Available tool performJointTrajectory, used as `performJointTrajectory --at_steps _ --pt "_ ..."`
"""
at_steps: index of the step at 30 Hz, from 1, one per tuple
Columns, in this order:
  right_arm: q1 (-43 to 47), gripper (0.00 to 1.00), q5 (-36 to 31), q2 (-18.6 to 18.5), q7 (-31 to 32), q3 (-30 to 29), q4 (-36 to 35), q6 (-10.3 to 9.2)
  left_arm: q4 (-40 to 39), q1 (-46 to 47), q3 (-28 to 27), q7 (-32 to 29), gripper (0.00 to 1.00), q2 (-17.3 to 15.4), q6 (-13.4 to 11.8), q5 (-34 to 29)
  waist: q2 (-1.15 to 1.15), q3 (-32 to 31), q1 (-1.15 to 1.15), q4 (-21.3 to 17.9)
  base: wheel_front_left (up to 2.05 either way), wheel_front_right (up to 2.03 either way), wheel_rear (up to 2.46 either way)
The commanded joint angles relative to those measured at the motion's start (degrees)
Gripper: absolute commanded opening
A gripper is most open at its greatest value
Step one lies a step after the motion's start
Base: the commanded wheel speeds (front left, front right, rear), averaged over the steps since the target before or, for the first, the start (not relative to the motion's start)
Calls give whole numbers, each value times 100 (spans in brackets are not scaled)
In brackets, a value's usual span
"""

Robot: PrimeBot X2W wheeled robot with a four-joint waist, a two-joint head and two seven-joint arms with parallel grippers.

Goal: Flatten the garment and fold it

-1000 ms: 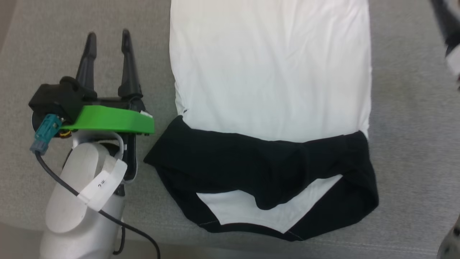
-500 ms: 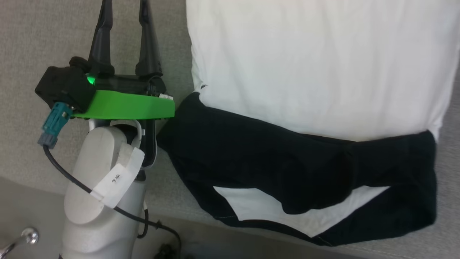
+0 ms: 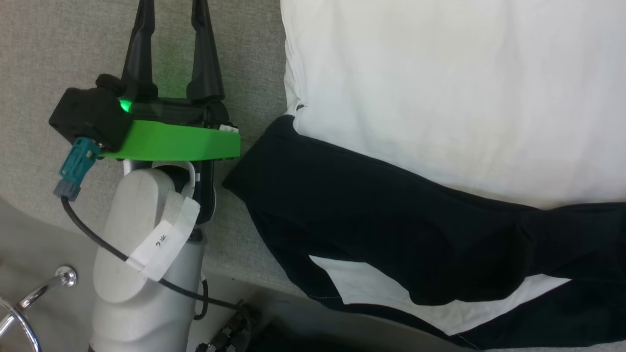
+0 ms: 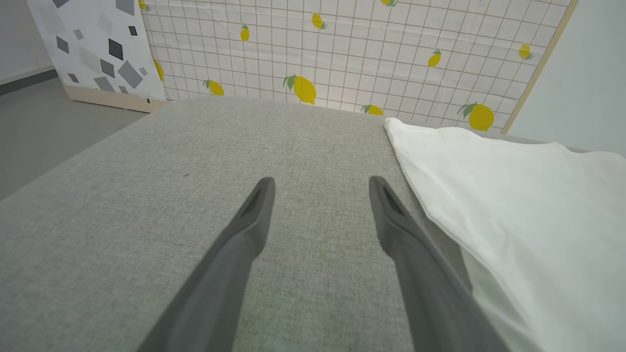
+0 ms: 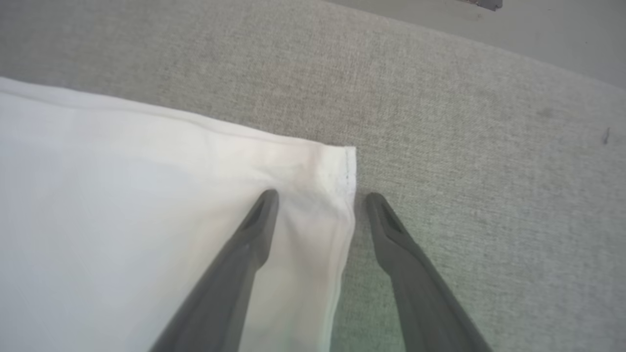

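Observation:
The garment (image 3: 440,98) lies spread on the grey cushioned surface, its white body panel flat and a black sleeve and hem part (image 3: 391,210) folded across the near end. My left gripper (image 3: 170,14) hovers open over bare cushion just left of the garment's edge. In the left wrist view the left gripper (image 4: 321,183) holds nothing, and the white garment (image 4: 513,205) lies to its right. My right gripper (image 5: 321,196) is open and straddles a stitched white corner of the garment (image 5: 146,195), one finger over cloth and one over cushion.
The grey cushioned surface (image 3: 49,49) ends at a near edge with floor below. A curved metal rail (image 3: 29,298) stands at the lower left. A lemon-print grid panel (image 4: 342,49) and a geometric-print board (image 4: 93,44) stand beyond the far edge.
The whole head view has shifted because the camera moved, so the garment now sits further right and larger. The garment's lay looks unchanged. The left gripper stays open beside it.

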State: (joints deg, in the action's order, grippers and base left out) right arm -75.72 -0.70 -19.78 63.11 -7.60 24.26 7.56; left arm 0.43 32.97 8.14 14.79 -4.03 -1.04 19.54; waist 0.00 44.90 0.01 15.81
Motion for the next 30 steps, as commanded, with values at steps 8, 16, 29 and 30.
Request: performJointTrajectory --at_steps 8,16,29,30 --pt "102 0 281 209 -245 -49 -128 -8 259 783 5 -439 100 -225 338 55 0 -177 -1 -295 0 0 0" --pt "-87 0 860 454 -581 677 -329 -8 913 2695 5 -2500 100 -830 583 450 0 -128 -1 -953 0 0 0" --pt "-208 0 2051 380 -1052 2048 -700 -8 2691 4676 402 -5718 100 -1469 -3 171 0 271 -1 -1913 0 0 0" --pt "-205 0 2120 340 -1073 2134 -734 -8 2751 4757 429 -5911 100 -1488 -72 137 0 300 -1 -1948 0 0 0"
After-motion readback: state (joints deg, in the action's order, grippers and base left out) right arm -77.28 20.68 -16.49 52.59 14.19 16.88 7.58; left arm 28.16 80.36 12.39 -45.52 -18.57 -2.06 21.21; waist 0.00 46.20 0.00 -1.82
